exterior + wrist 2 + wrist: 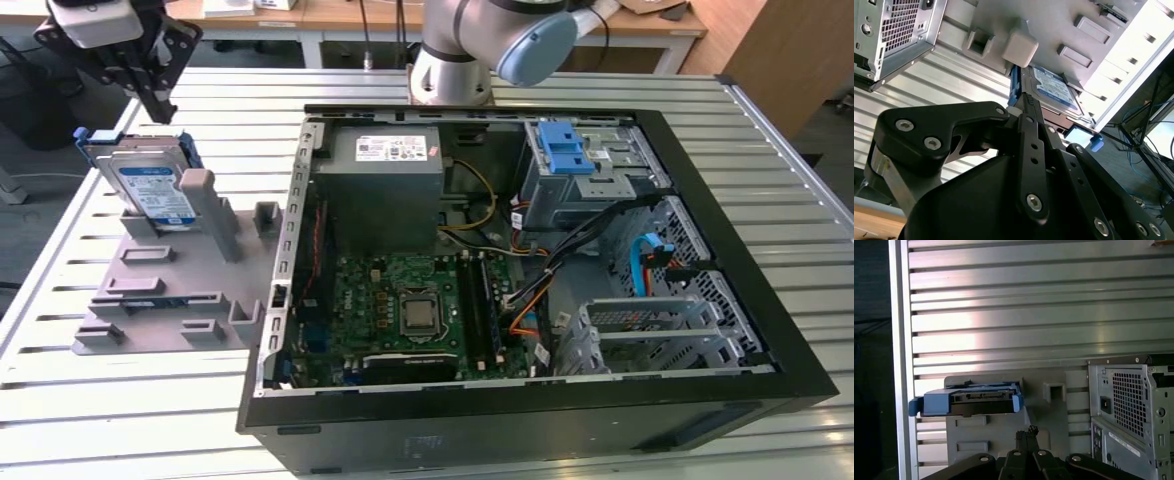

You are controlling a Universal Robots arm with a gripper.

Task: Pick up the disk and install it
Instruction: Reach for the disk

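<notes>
In the exterior view my gripper hangs over the far corner of the bench on the exterior view's left. Its fingers point down and are drawn together, with nothing between them. Just below their tips the disk stands on edge in a grey holder, with its white-and-blue label towards the camera and blue rails along its sides. The holder lies flat on the bench, between the open computer case and the bench's edge on the exterior view's left. Inside the case, the grey power supply sits along the far wall, and a blue latch sits on the drive cage beside it.

In the second wrist view the gripper narrows to a closed, empty tip close to one edge of the disk. I cannot tell whether the tip touches the blue rail there. The disk leans against a grey post of the holder, and the perforated rear of the computer case stands on the slatted bench nearby.

In the first wrist view the gripper shows its fingertips pressed close together and carrying nothing. Beyond them the disk appears edge-on, with blue rails at both ends, seated in the holder. The rear panel of the computer case, with its vent grille, stands just beside the holder. The bench runs on past them to its long edge.
</notes>
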